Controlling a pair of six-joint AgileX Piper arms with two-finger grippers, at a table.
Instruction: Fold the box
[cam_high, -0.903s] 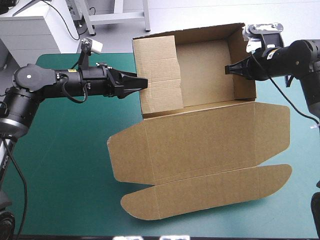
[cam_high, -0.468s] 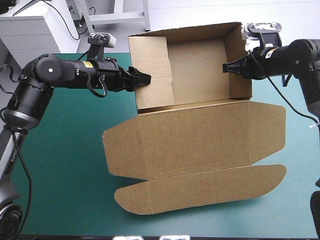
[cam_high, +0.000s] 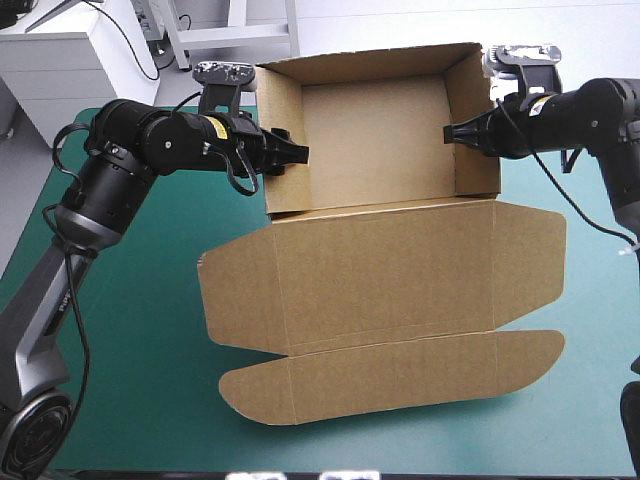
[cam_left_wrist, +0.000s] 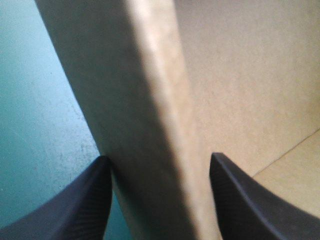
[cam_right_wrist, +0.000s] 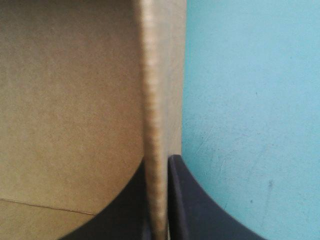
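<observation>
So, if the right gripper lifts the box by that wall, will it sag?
Probably stiff near the tray: the box has raised walls and the right gripper is shut on one. The flat lid would likely droop at its creases. It looks light, so it may slide on the teal-green cover.

The box (cam_high: 380, 250) is plain brown board throughout, with no print. Its wall between the left gripper (cam_left_wrist: 160, 156)'s black fingers shows a pale, lit brown strip along the edge, with darker shaded brown on the outer face. Between the right gripper (cam_right_wrist: 157, 162)'s black fingers the wall edge is light brown with fine ribbing. Beside each gripper, outside the wall, the table cover (cam_high: 150, 330) is plain teal-green with faint pale scuffs and specks.
</observation>
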